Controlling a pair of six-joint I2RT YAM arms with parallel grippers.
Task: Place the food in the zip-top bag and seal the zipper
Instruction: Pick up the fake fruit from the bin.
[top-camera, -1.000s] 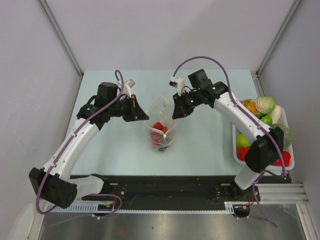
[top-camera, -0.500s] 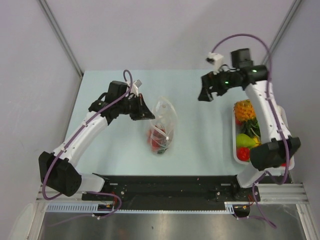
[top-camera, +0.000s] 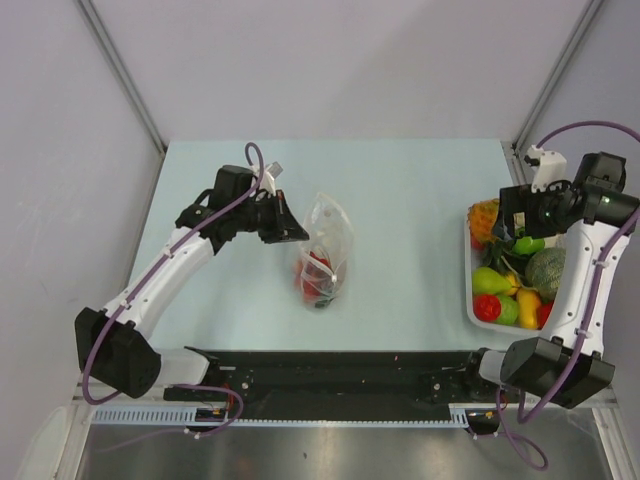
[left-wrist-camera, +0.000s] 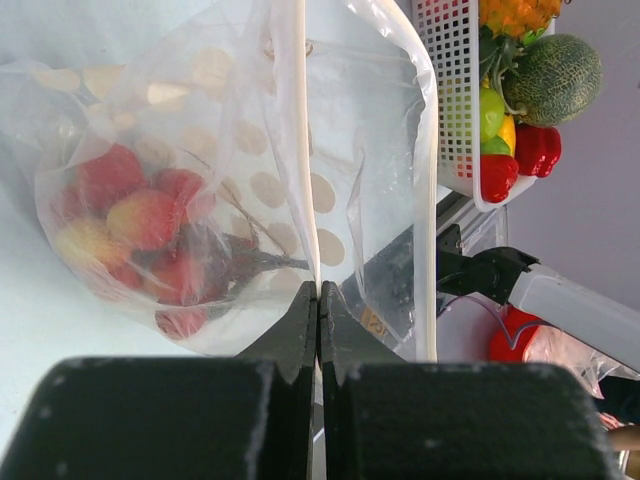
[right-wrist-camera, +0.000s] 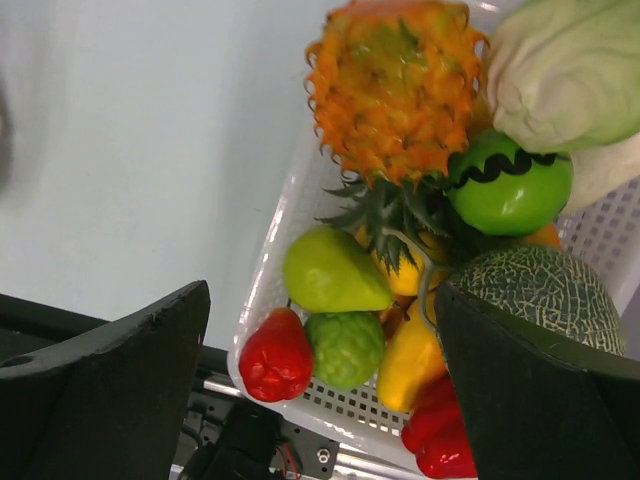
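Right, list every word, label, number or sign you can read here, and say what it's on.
No readable text in any view.
zip-top bag: only pale round dots, no lettering.
white basket and toy pineapple: no print.
small mark seen through the bag: too blurred to read.

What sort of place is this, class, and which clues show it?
Most likely a robotics lab test cell: a left arm and right arm mounted at a pale table, plain panel walls, and toy food in a white tray.
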